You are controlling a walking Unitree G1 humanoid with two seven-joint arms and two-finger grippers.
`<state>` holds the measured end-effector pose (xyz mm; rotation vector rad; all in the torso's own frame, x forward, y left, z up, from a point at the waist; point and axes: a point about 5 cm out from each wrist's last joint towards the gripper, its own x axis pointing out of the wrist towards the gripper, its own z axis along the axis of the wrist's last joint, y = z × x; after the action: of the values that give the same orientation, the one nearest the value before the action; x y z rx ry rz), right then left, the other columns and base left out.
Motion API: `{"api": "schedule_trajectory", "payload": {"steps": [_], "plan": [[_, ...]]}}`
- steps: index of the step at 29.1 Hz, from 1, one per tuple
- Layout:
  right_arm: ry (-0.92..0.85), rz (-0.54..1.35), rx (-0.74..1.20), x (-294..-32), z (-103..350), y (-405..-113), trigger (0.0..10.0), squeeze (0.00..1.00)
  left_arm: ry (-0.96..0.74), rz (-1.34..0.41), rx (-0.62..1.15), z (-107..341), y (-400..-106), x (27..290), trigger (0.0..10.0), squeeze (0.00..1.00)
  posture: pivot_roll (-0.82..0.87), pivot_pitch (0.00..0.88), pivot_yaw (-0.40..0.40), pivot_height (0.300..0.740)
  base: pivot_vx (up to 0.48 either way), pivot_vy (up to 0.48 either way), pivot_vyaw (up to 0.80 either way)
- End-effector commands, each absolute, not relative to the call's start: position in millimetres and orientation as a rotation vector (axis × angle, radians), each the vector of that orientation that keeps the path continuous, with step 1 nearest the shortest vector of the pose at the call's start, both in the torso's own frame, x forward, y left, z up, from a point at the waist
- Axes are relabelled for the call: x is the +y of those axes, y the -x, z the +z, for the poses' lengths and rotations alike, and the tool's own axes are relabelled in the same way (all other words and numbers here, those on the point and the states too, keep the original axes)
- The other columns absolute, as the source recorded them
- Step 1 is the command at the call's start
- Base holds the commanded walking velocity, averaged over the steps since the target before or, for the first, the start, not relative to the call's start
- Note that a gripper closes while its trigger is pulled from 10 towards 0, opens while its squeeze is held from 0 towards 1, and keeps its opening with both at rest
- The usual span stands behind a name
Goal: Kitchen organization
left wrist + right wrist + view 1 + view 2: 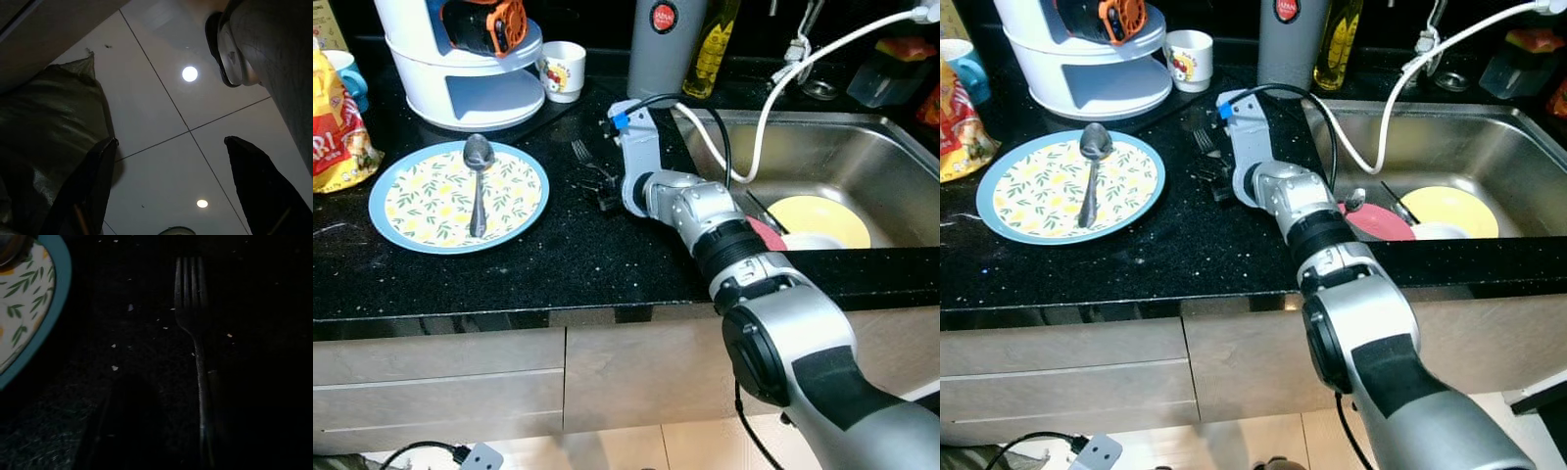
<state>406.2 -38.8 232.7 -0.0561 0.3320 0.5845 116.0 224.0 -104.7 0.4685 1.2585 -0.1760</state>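
A black speckled counter (558,255) runs above pale drawers, with a steel sink (862,157) set into it. A fork (587,162) lies flat on the counter between the plate (396,220) and the sink, tines pointing toward the back wall. The blue-rimmed plate, just beside the fork and away from the sink, carries a spoon (477,186). Behind the plate stand a white tiered stand (460,78) and a mug (561,69); behind the fork, a grey bottle (661,44). A yellow dish (822,217) sits in the sink, and a white hose (773,98) arcs over its rim.

The right gripper (605,191) rests low on the counter at the fork's handle end; in the dark right wrist view the fork (195,347) lies along one finger, and whether the fingers are spread or closed I cannot tell. The right arm reaches in from the sink side, wrist bent down.

The left gripper (171,191) hangs over floor tiles, fingers (93,186) spread apart.
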Motion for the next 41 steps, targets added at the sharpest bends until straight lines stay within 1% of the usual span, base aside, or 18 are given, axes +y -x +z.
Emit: {"api": "schedule_trajectory", "payload": {"steps": [1, 15, 22, 24, 25, 29, 33, 35, 38, 39, 40, 41], "plan": [[0.041, 0.570, 0.449, -41.7, 209.9, -402.3, 0.0, 0.00, -0.456, -0.187, 1.277, -107.3, -111.0, 218.8, 10.0, 0.00, 0.09, 0.101, -0.107, 0.740, 0.000, 0.000, 0.00], [-0.007, 0.521, 0.506, -58.1, 194.0, -402.4, 0.0, 0.00, -0.451, -0.196, 1.275, -107.4, -112.4, 216.1, 10.0, 0.00, 0.08, 0.089, -0.108, 0.740, 0.000, 0.000, 0.00], [-0.082, 0.506, 0.498, -62.5, 193.5, -403.4, 0.0, 0.00, -0.451, -0.193, 1.278, -107.1, -112.2, 217.9, 10.0, 0.00, 0.09, 0.092, -0.099, 0.740, 0.000, 0.000, 0.00], [-0.182, 0.510, 0.452, -63.5, 201.1, -405.8, 0.0, 0.00, -0.452, -0.192, 1.279, -107.0, -112.1, 218.7, 10.0, 0.00, 0.09, 0.093, -0.096, 0.740, 0.000, 0.000, 0.00], [-0.182, 0.510, 0.452, -63.5, 201.1, -405.8, 0.0, 0.00, -0.452, -0.192, 1.279, -107.0, -112.1, 218.7, 10.0, 0.00, 0.09, 0.093, -0.096, 0.740, 0.000, 0.000, 0.00], [-0.389, 0.584, 0.335, -68.0, 224.4, -409.8, 0.0, 0.00, -0.453, -0.192, 1.280, -106.8, -111.8, 220.2, 10.0, 0.00, 0.09, 0.095, -0.088, 0.740, 0.000, 0.000, 0.00], [-0.491, 0.610, 0.255, -78.6, 239.8, -412.4, 0.0, 0.00, -0.457, -0.195, 1.281, -106.7, -112.2, 220.3, 10.0, 0.00, 0.08, 0.096, -0.081, 0.740, 0.000, 0.000, 0.00], [-0.507, 0.611, 0.239, -81.0, 242.5, -412.8, 0.0, 0.00, -0.458, -0.196, 1.281, -106.6, -112.3, 220.2, 10.0, 0.00, 0.08, 0.096, -0.081, 0.740, 0.000, 0.000, 0.00], [-0.582, 0.600, 0.145, -96.5, 257.3, -415.6, 0.0, 0.00, -0.458, -0.199, 1.280, -106.9, -112.7, 218.4, 10.0, 0.00, 0.08, 0.096, -0.079, 0.740, 0.000, 0.000, 0.00], [-0.582, 0.600, 0.145, -96.5, 257.3, -415.6, 0.0, 0.00, -0.458, -0.199, 1.280, -106.9, -112.7, 218.4, 10.0, 0.00, 0.08, 0.096, -0.079, 0.740, 0.000, 0.000, 0.00], [-0.649, 0.587, 0.075, -107.7, 268.1, -417.1, 0.0, 0.00, -0.458, -0.201, 1.280, -107.2, -112.4, 217.2, 10.0, 0.00, 0.08, 0.094, -0.078, 0.740, 0.000, 0.000, 0.00], [-0.682, 0.584, 0.049, -112.3, 272.2, -417.4, 0.0, 0.00, -0.458, -0.201, 1.281, -107.4, -112.1, 216.7, 10.0, 0.00, 0.08, 0.094, -0.078, 0.740, 0.000, 0.000, 0.00]]}}
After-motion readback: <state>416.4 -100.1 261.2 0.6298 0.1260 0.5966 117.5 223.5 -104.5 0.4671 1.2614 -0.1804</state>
